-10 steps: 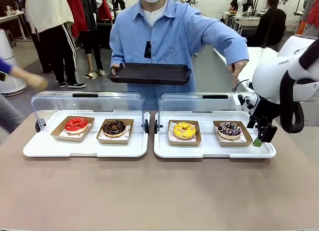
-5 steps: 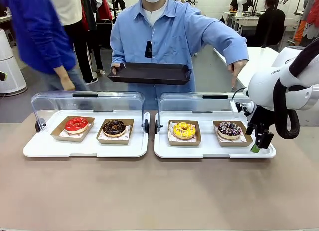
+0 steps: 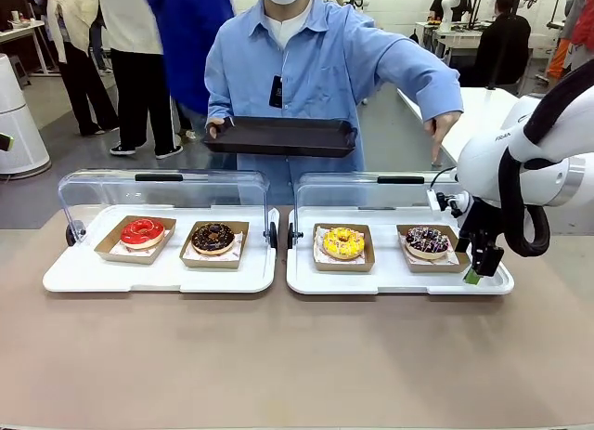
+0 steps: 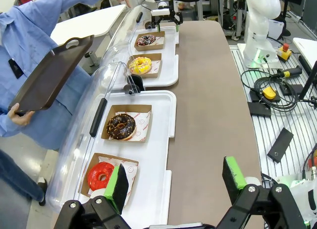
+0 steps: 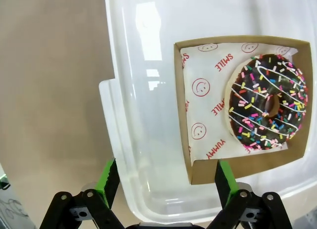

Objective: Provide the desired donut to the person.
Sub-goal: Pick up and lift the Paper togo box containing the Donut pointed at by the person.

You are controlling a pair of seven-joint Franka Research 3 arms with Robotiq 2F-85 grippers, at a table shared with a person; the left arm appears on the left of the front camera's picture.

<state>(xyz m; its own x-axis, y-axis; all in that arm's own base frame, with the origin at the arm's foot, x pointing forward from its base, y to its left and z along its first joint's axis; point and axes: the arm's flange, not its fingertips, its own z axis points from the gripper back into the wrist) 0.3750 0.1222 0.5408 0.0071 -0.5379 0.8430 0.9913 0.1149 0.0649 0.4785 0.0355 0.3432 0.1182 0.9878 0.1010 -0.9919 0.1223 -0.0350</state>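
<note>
Over the right tray's (image 3: 390, 285) near right corner, your right end effector (image 3: 473, 268) hangs released and empty, just beside the sprinkle donut (image 3: 427, 241). Your left end effector (image 4: 176, 182) is released too, near the red donut (image 4: 100, 175) at the surface's (image 3: 278, 356) left end. The person's (image 3: 316, 68) hand (image 3: 442, 131) points down behind that corner.

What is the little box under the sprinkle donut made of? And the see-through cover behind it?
The box looks like brown cardboard: matte, with folded walls. Its liner seems to be thin white paper with red print. The cover is probably clear hard plastic, as it looks glossy.
</note>
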